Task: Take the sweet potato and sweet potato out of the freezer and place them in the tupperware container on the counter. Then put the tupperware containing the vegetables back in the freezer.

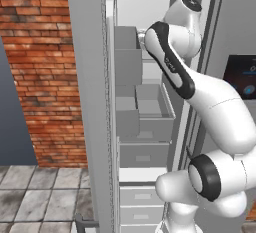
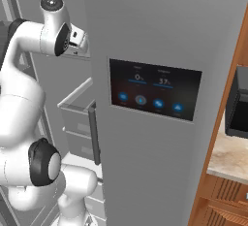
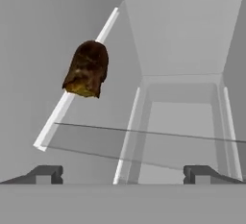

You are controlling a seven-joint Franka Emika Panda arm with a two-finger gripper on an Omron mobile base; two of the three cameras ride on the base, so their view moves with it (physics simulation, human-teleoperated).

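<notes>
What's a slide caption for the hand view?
Open gripper inside the freezer, facing a dark brown sweet potato up and left of its fingertips.

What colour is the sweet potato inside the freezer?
Dark brown with orange-tan patches; the sweet potato shows best in the hand view.
</notes>
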